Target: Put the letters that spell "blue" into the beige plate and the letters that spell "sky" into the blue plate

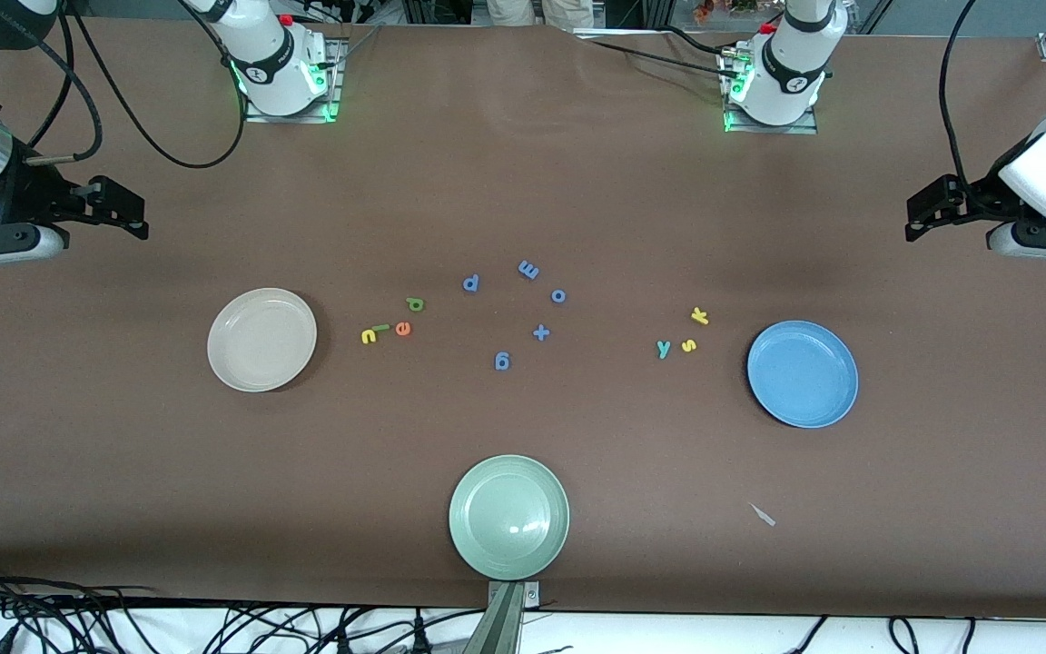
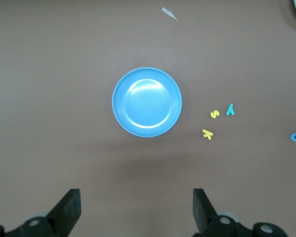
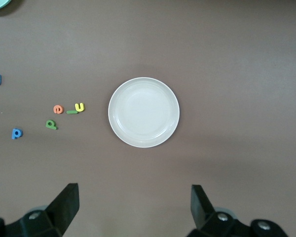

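nearest the front camera sits the round pale green plate, which has no part in my job, with a small pale scrap lying at about its three o'clock. none of the sorting has begun: every letter lies on the brown table, and the letters look grouped by word beside the plate each belongs in, so my reaches should be short.

the round cream-beige shallow plate is bare. just off its three o'clock lie the tiny foam letters for "blue": the yellow u, the light green l, the orange e and the green b.

the round sky-blue shallow plate is bare too. at its nine to ten o'clock lie the teal y, the yellow s and the yellow k.

between the two groups the all-blue foam letters are scattered; i judge them decoys to leave alone.

my right gripper hangs released, fingers wide and holding nothing, near the beige plate. my left gripper hangs likewise, spread and empty, near the blue plate. each arm seems parked by its own plate.
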